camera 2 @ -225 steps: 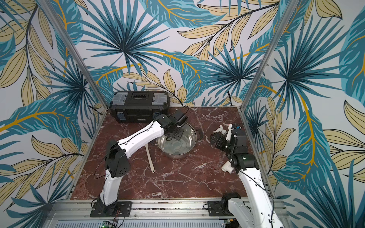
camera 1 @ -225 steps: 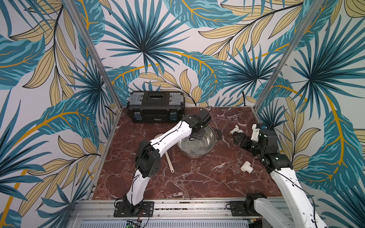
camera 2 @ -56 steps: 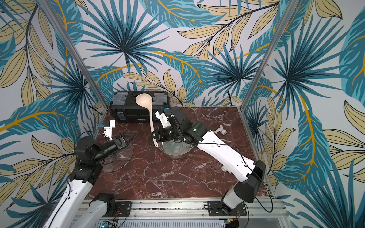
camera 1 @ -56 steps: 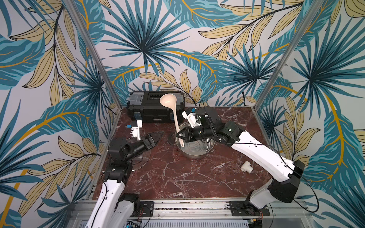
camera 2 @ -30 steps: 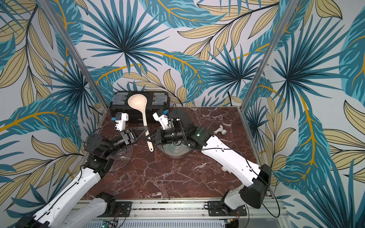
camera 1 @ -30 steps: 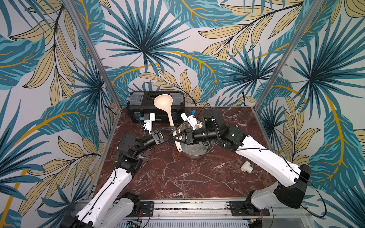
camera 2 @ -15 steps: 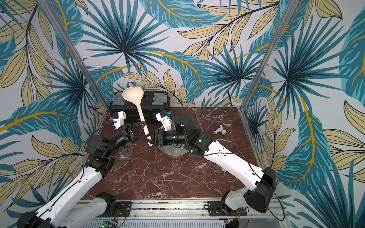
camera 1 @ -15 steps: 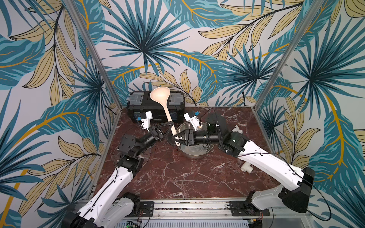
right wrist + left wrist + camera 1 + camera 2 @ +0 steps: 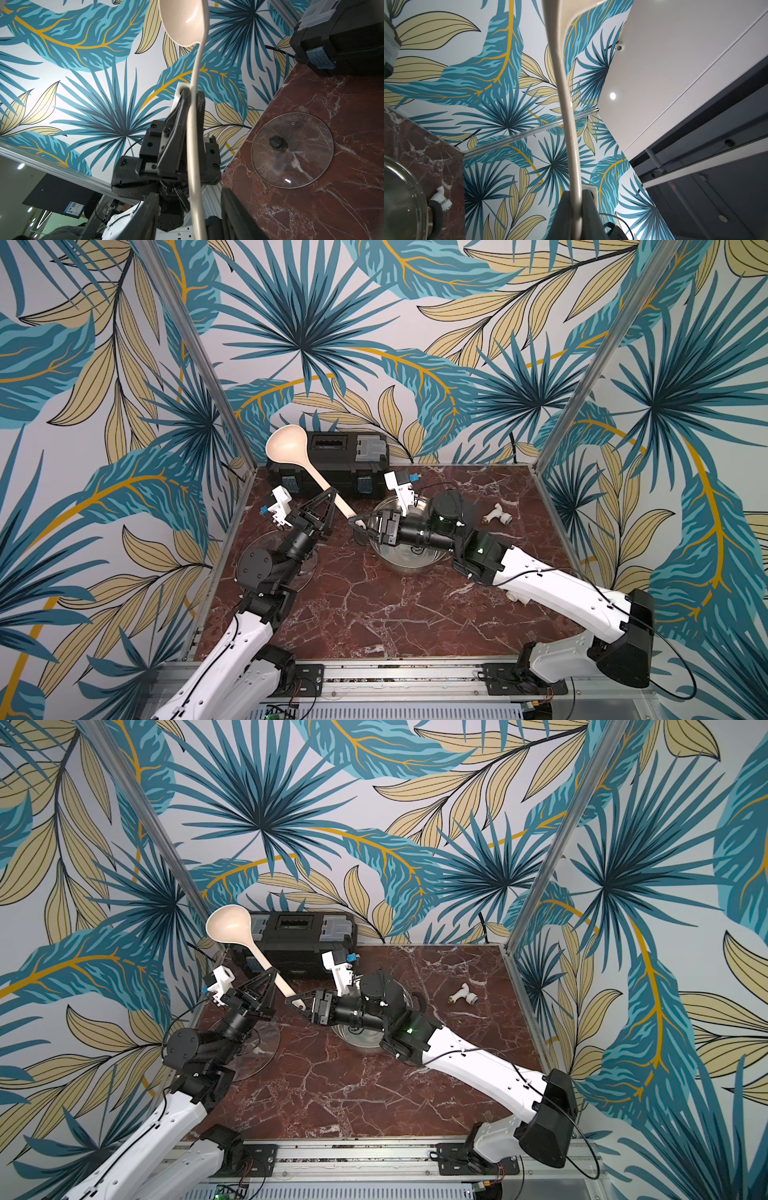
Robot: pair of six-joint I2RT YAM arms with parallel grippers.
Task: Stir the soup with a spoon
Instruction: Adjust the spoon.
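The cream spoon (image 9: 316, 475) (image 9: 255, 952) hangs in the air left of the pot, bowl up and tilted toward the back left. My left gripper (image 9: 331, 492) (image 9: 272, 974) (image 9: 576, 193) is shut on the middle of its handle (image 9: 192, 93). My right gripper (image 9: 358, 523) (image 9: 294, 1001) (image 9: 190, 195) is open; the handle's lower end (image 9: 195, 207) passes between its fingers without touching them. The steel pot (image 9: 409, 564) (image 9: 361, 1040) stands under my right wrist, its shiny inside mostly hidden. No liquid shows as soup.
A black toolbox (image 9: 349, 464) (image 9: 342, 35) stands against the back wall. The glass lid (image 9: 257, 1048) (image 9: 291, 149) lies flat on the marble under my left arm. A white pipe fitting (image 9: 496, 514) (image 9: 463, 994) lies right of the pot, another (image 9: 517, 597) under my right forearm.
My left gripper has shut on the spoon's handle and my right gripper has opened and let it go. The spoon has tipped further toward the back left.
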